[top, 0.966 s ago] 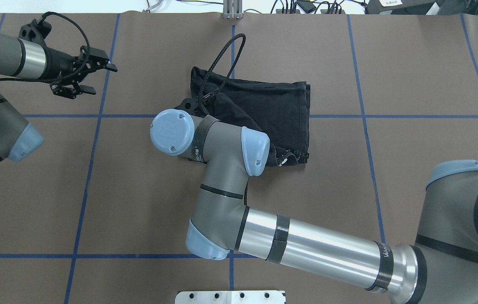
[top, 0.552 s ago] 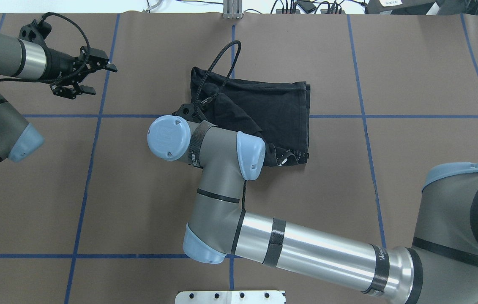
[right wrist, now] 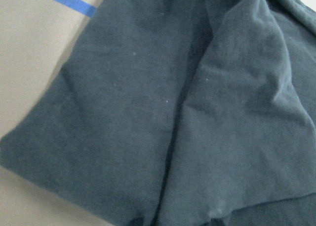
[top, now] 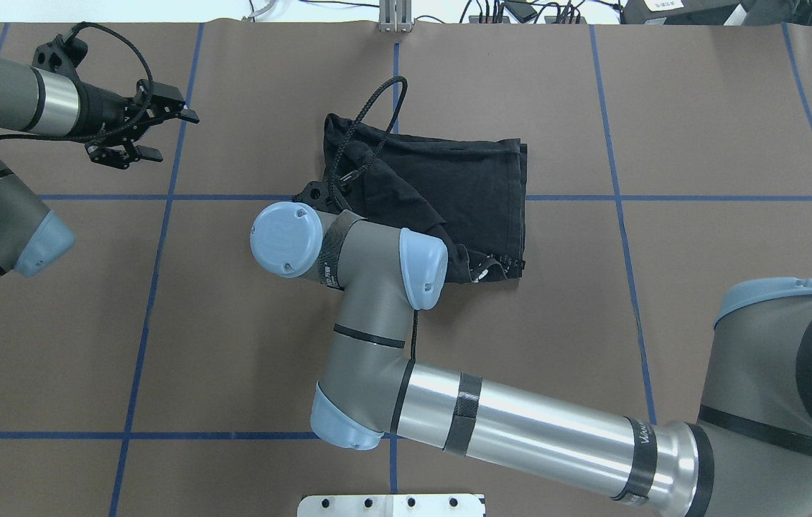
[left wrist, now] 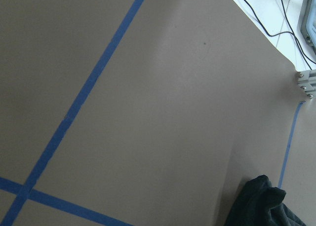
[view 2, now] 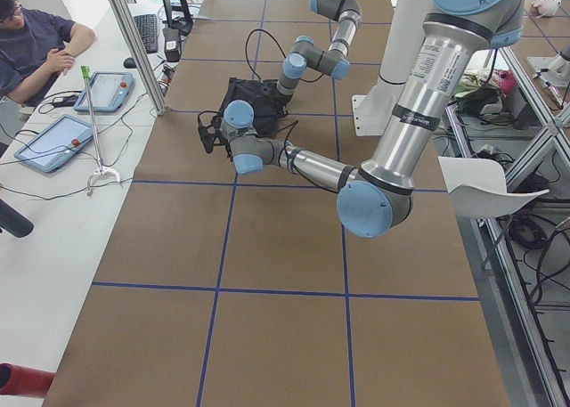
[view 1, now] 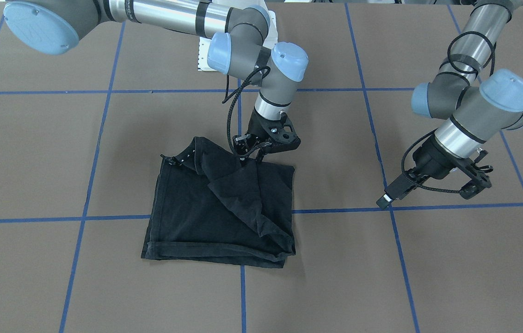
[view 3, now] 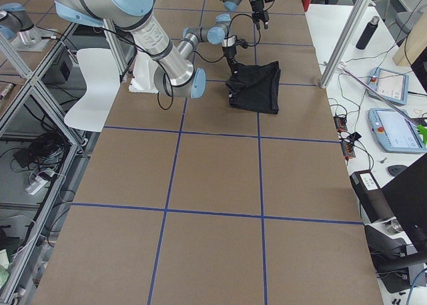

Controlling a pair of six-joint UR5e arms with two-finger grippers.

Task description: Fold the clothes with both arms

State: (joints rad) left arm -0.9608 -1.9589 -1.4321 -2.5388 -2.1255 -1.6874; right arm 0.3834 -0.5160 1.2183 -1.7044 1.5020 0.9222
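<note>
The right arm (top: 520, 424) is reaching in from the near right. Its right gripper (view 1: 251, 158) is pointing down at the near-left part of the black T-shirt (top: 463, 194), jaws narrowed on a raised fold of cloth. The shirt is lying folded into a rough rectangle (all black from here) mid-table (top: 700, 143), straddling a blue tape line (top: 700, 197). Well apart at the far left, the left gripper (top: 170, 135) is hovering with its jaws spread wide, holding nothing.

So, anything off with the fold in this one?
Yes. The black T-shirt lies as a rough square, but a loose flap runs diagonally across its top, wrinkled, and rises toward the right gripper at the robot-side edge, so the fold is not flat. The left gripper hangs open, clear of the cloth.
</note>
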